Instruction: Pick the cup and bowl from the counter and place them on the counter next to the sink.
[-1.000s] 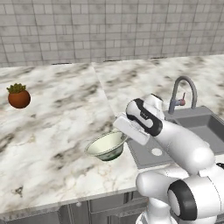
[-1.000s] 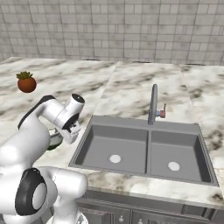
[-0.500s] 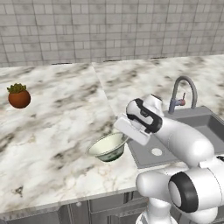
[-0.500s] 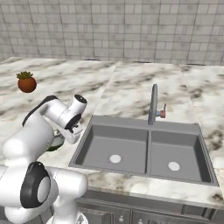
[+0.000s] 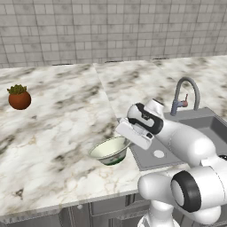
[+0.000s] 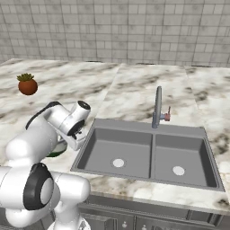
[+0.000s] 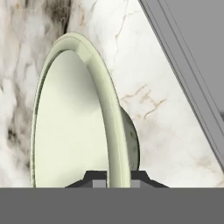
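Bowl (image 5: pixel 109 150) sits at centre of the left base view, tilted, its far rim pinched by the gripper (image 5: pixel 128 142); in the hand view the rim (image 7: pixel 114 144) runs straight down between the two dark fingertips (image 7: pixel 95 180), jaws clamped on it from both sides. Compared with the pictures from a second ago, the bowl has drifted slightly rightward and a touch lower in the left base view, closing on the sink (image 5: pixel 208 128) edge, while the plant pot (image 5: pixel 19 97) at far left and the faucet (image 5: pixel 182 94) keep their places, so the camera has not moved; the arm is carrying. Grip has stayed closed on the rim throughout. Whether the bowl's base is clear of the counter (image 5: pixel 62 128) or grazing it cannot be told. In the right base view the bowl shows as a green sliver (image 6: pixel 57 149) at left-centre, mostly hidden behind the wrist, just beside the sink's left wall (image 6: pixel 85 148). Judgement: transport leg nearly finished; the marble strip beside the basin is the likely set-down spot. Release not yet made. Cup not located. Risk: rim-only hold, bowl may swing or tip on lowering.
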### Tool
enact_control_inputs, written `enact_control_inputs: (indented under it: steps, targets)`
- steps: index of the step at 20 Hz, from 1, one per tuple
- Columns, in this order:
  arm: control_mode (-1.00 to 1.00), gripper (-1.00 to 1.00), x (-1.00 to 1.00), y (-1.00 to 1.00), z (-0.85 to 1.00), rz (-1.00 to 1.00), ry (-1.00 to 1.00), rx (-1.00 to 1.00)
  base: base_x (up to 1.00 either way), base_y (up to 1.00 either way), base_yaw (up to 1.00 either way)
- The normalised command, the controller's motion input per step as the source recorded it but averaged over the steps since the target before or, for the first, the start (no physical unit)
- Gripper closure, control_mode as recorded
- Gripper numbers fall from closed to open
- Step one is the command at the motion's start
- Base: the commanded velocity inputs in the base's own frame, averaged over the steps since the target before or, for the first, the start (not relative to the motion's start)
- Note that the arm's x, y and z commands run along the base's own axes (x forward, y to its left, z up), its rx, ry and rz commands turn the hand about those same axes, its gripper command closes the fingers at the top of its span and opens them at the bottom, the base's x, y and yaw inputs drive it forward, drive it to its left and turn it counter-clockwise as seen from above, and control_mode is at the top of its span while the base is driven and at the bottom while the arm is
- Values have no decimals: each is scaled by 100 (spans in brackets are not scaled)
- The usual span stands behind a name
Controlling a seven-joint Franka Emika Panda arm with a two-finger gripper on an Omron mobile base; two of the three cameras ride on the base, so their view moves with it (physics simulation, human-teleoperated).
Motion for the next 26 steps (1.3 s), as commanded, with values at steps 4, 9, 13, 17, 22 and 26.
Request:
enact_control_inputs:
  steps: [4,9,13,17,22,26]
  targets:
    - [-100,100,0,-30,-26,0,-3,0,0,0,0]
    - [-100,100,-10,-39,-40,0,-7,2,0,0,0]
    - [-100,100,-21,-20,-25,0,-8,0,0,0,0]
    - [-100,100,0,0,0,0,0,0,0,0,0]
    - [-100,-100,0,0,0,0,0,0,0,0,0]
    - [-100,-100,0,2,4,0,0,0,0,0,0]
